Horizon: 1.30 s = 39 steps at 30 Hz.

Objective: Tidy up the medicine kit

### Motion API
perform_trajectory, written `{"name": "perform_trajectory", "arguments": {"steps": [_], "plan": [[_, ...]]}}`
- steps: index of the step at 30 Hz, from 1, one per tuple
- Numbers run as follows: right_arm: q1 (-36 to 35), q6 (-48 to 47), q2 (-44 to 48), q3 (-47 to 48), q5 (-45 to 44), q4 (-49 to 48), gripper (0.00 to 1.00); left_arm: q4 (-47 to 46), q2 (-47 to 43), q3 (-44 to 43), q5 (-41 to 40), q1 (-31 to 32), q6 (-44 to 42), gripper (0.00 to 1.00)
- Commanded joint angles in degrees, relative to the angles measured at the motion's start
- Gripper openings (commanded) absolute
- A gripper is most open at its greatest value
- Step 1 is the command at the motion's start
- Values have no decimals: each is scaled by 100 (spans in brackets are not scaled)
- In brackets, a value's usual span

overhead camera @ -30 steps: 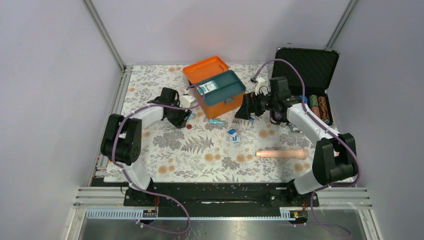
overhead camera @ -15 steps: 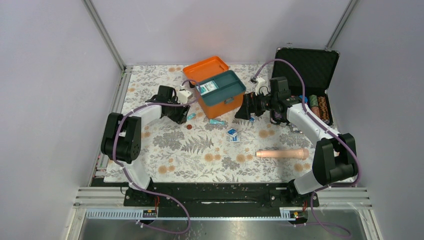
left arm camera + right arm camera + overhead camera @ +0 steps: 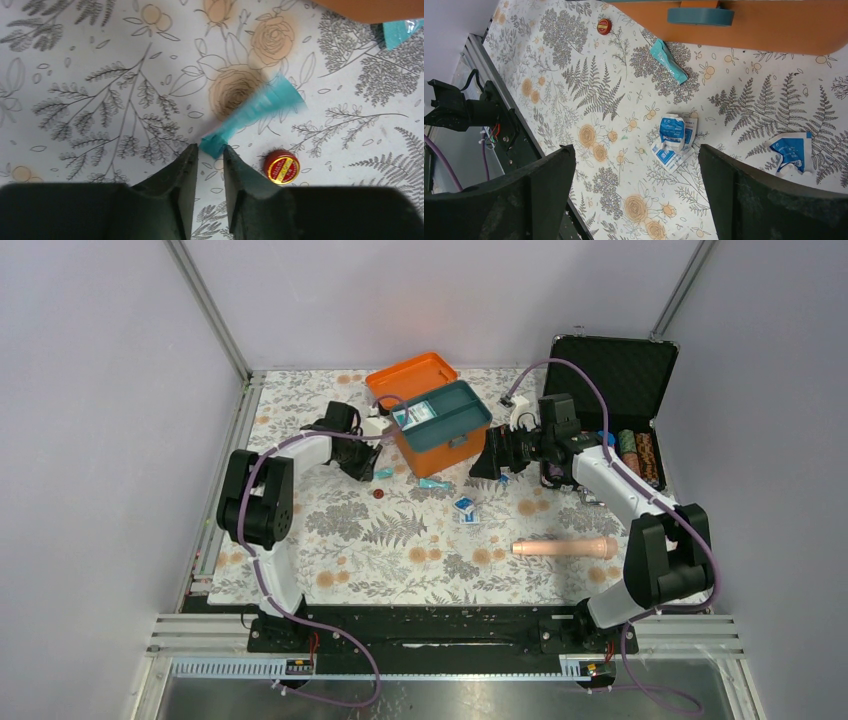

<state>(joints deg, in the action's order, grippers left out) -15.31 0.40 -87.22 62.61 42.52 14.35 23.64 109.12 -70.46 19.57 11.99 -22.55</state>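
So the medicine kit [image 3: 445, 452] sits in the upper middle of the top view, on the flowery bench [image 3: 400, 560]; its long axis runs from lower left up to upper right; the lid [image 3: 410, 375] is flipped open toward the upper left, and the teal insert tray [image 3: 458, 408] faces up with a white-and-teal packet [image 3: 420, 413] in its left end; in the right wrist view the latch [image 3: 700, 15] sits at the top edge, so the kit's front faces that camera.

The left pincer [image 3: 209, 155] is just left of the kit; its jaws are nearly together and pinch the near end of a teal packet [image 3: 260, 107]; that packet looks blurred and points from the tips toward the upper right of the left wrist view; a small red cap [image 3: 281, 166] lies just beside the tips on the right, and another teal packet [image 3: 400, 31] peeks in at the upper right corner by the orange wall.

The right pincer [image 3: 636, 200] is spread wide with nothing in it, hovering over blue-and-white packets [image 3: 672, 137] to the lower right of the kit.

Compared with a second ago, we see the left arm's elbow swung in toward the right and its jaws narrowed; the right arm hasn't budged; the kit hasn't shifted either.
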Motion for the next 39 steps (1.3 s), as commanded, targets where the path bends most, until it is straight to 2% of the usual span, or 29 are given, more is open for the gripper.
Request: {"name": "perform_trajectory", "arguments": {"steps": [1, 6, 15, 16, 18, 19, 20, 23, 25, 31, 39], "plan": [[21, -76, -60, 251, -17, -71, 99, 257, 16, -186, 293, 124, -309, 21], [19, -76, -22, 244, -54, -54, 99, 171, -198, -1, 571, 82, -358, 0], [19, -173, 81, 189, -112, 97, 99, 1, -1436, 561, 1157, -114, -284, 0], [13, -160, 70, 201, -105, 96, 99, -82, -1466, 583, 1176, -106, -219, 4], [19, -142, 20, 232, -72, 95, 99, -369, -1374, 546, 874, -53, 238, 33], [19, -133, -7, 265, -59, 96, 99, -508, -1255, 456, 486, -33, 629, 42], [18, -110, -25, 295, -41, 96, 99, -475, -1098, 263, 308, -23, 1018, 45], [19, -93, -21, 373, -40, 122, 99, 50, -566, -381, 49, -24, 2257, 46], [19, -100, 7, 367, -47, 142, 99, 83, -474, -421, -49, -2, 2951, 45], [19, -127, 152, 179, -66, 151, 99, 91, -214, -293, -112, 177, 3271, 38], [19, -189, 278, 50, -125, 150, 99, 343, 200, -516, -247, 192, 3331, 33]]}}
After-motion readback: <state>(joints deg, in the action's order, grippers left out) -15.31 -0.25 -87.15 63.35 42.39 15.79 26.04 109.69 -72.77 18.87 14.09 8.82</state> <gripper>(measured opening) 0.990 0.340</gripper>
